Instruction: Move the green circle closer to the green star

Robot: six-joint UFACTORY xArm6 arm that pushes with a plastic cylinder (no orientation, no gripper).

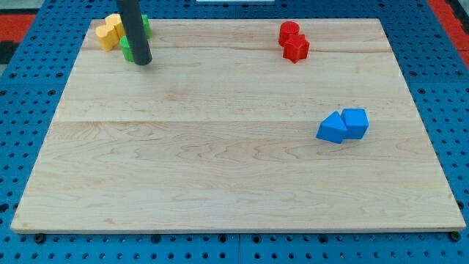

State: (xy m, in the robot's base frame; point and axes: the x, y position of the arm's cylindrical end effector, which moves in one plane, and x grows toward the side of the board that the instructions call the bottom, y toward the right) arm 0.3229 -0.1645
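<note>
My tip (141,61) is at the view's top left, touching or just right of a green block (127,50) that the rod mostly hides; its shape cannot be made out. A second green block (146,26) shows above it at the board's top edge, also partly behind the rod. Which one is the circle and which the star cannot be told.
Two yellow blocks (110,32) sit left of the green ones at the top-left corner. A red cylinder (289,31) and a red star-like block (297,48) lie at the top right. A blue triangular block (333,128) and a blue cube (355,122) sit at the right.
</note>
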